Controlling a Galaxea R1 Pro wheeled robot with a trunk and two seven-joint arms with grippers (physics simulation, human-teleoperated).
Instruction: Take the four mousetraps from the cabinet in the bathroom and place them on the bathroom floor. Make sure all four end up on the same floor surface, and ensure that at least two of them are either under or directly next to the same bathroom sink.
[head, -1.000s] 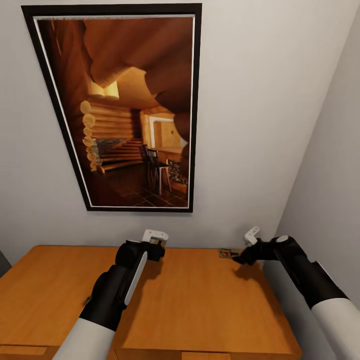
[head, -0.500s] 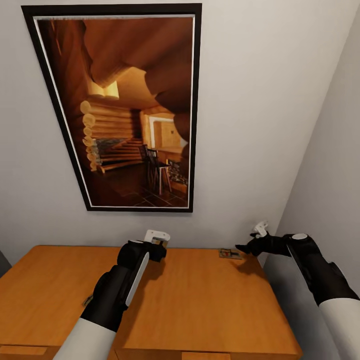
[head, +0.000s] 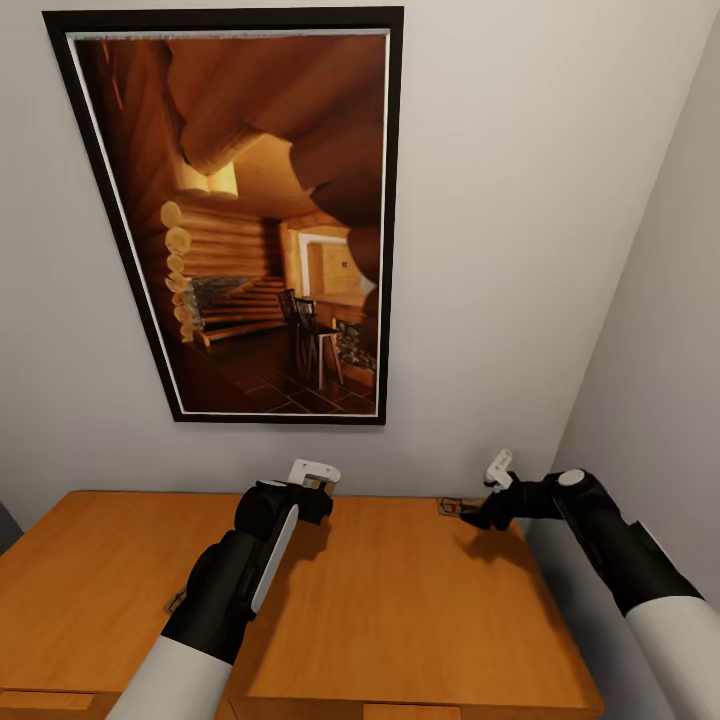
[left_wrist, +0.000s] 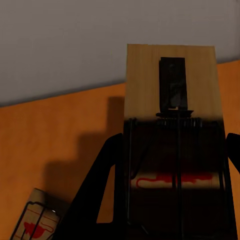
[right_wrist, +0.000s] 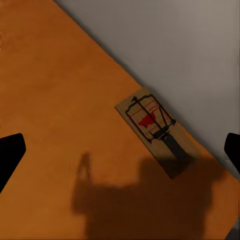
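— So, how far along is it?
— Early. The left gripper (left_wrist: 175, 200) pinches one mousetrap (left_wrist: 172, 125); the right gripper (right_wrist: 120, 150), fingers spread, hovers over another mousetrap (right_wrist: 150, 127) on the cabinet (head: 400, 600). None has reached the floor.

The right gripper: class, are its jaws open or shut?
Open. The right gripper shows its dark fingertips far apart, with a mousetrap lying flat on the cabinet between them, ungrasped.

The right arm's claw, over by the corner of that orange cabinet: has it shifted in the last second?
Yes. The right gripper lifted and swung away from the mousetrap lying on the cabinet, then came back down beside it.
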